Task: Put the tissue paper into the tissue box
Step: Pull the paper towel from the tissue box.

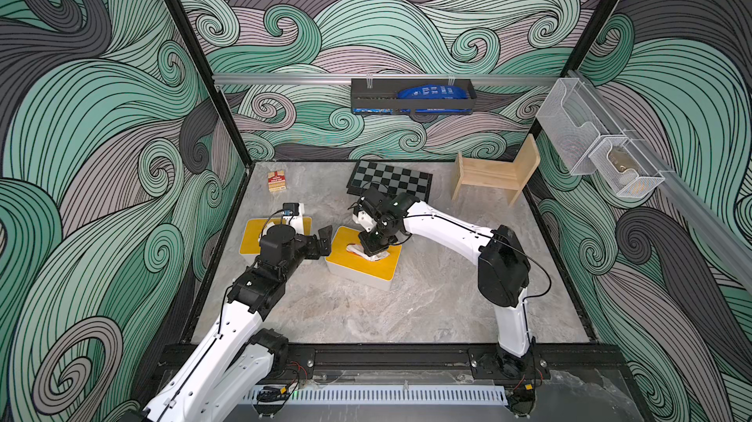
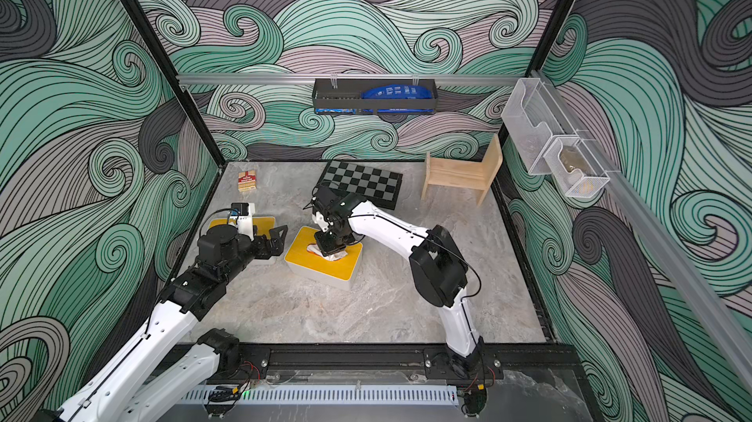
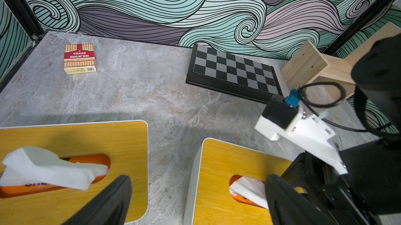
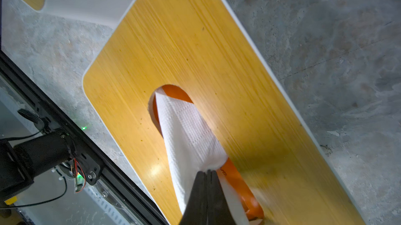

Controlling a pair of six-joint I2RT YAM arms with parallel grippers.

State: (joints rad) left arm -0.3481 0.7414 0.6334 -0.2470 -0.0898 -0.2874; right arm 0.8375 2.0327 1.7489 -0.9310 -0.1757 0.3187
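In a top view the right gripper (image 1: 372, 251) stands tip-down on the box (image 1: 378, 271) near the tabletop's middle. The left gripper (image 1: 325, 242) hangs wide open just beside it.

Left wrist: the tissue (image 3: 249, 189) pokes from the box's slot.

Right wrist: jaws pinched shut on the tissue's bunched end.

It looks light, limp and easily torn. I'd pinch the crumpled fold, not a loose corner.
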